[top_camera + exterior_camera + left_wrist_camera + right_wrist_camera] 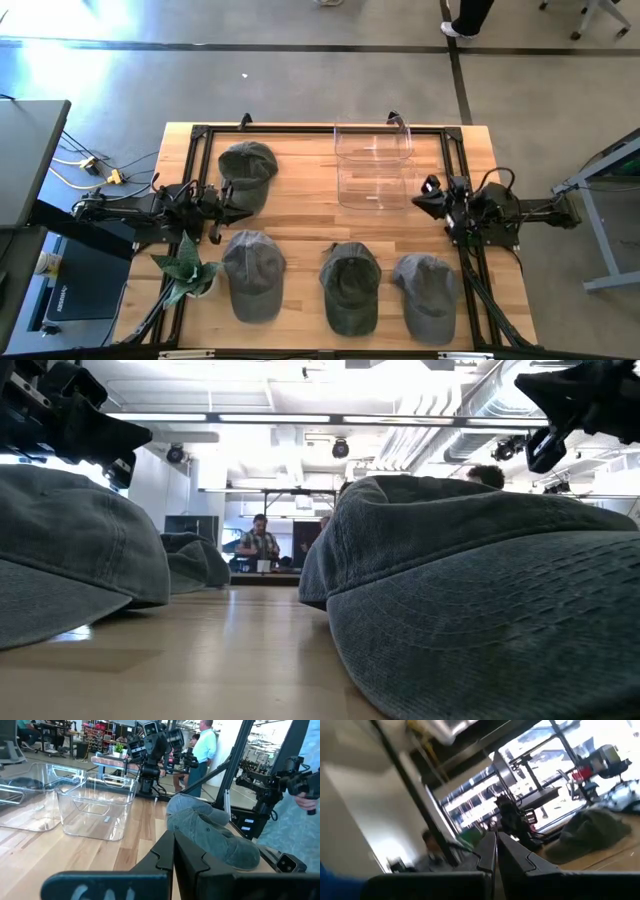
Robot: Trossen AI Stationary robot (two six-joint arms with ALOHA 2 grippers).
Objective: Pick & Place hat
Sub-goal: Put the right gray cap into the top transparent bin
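Four grey-green caps lie crown up on the wooden table. One cap (247,170) sits toward the far left; three lie in a near row: a left cap (253,272), a middle cap (350,285) and a right cap (425,293). My left gripper (235,200) hovers shut between the far-left cap and the near row, pointing right; its wrist view shows its shut fingers (174,852) before a cap (215,832). My right gripper (427,196) hovers shut at the table's right side, beside the bins, pointing left. Its wrist view (496,847) shows a cap (592,832) farther off.
Two clear plastic bins (375,165) stand at the far middle of the table, also in the left wrist view (95,805). A small green plant (185,265) stands at the near left edge. A black frame (200,135) borders the table. People stand in the room beyond.
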